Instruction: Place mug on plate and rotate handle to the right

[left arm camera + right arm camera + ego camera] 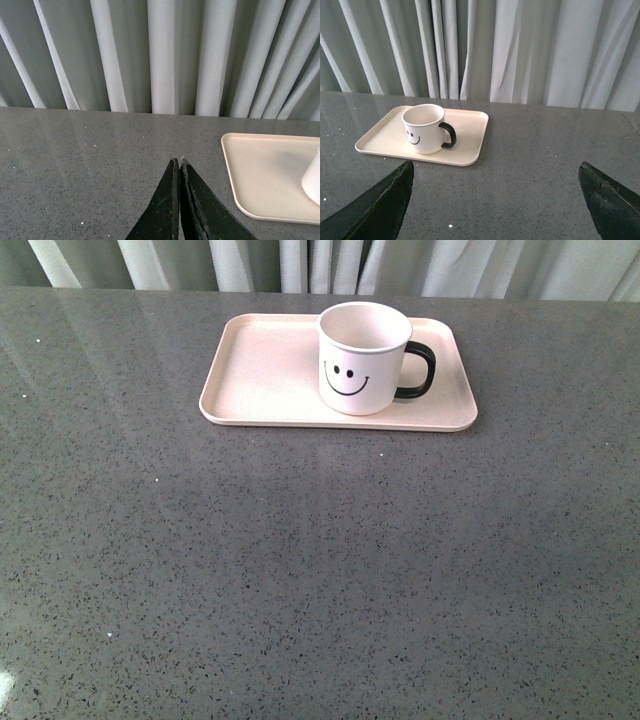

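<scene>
The cream-white mug (363, 357) with its black smiley face stands upright on the pale pink plate (260, 370), right of the plate's middle. Its black handle (418, 371) points to the right in the front view. No arm shows in the front view. In the right wrist view the mug (423, 128) and plate (470, 135) lie well beyond my right gripper (496, 167), which is open over bare table. My left gripper (179, 161) is shut with nothing in it, over the table beside the plate (260, 170); only an edge of the mug (313, 177) shows there.
The grey speckled table (320, 570) stretches all round the plate. Pale curtains (330, 262) hang behind its far edge.
</scene>
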